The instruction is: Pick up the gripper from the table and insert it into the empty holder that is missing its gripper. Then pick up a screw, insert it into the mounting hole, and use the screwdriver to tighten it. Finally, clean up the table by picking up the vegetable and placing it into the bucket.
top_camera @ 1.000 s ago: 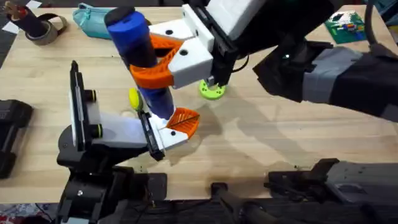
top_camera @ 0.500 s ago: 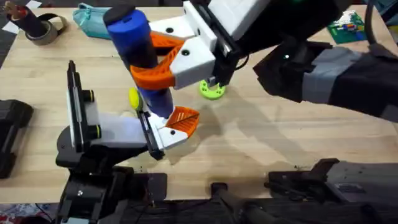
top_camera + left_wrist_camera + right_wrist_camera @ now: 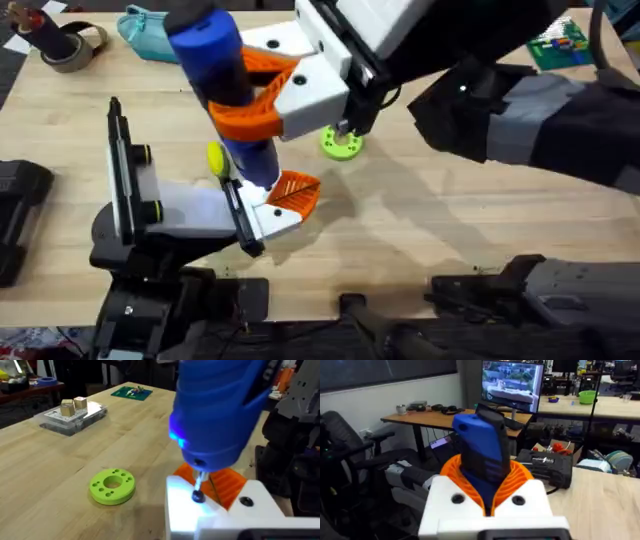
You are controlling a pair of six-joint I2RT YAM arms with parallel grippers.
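in the overhead view the left gripper (image 3: pixel 280 205) lies low at centre left; whether its orange-padded fingers are apart or together i cannot tell. just right of it and above, the right gripper (image 3: pixel 262 95) is clamped on the upright blue screwdriver (image 3: pixel 225 90), whose tip meets a screw (image 3: pixel 198 495) on that white gripper body. a green disc (image 3: pixel 342 144) sits right of centre.

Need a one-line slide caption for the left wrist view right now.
Thick bright-blue cylindrical screwdriver pointing its bit down onto a dark screw in a white block, lime-green perforated disc lying on the wooden table beside.
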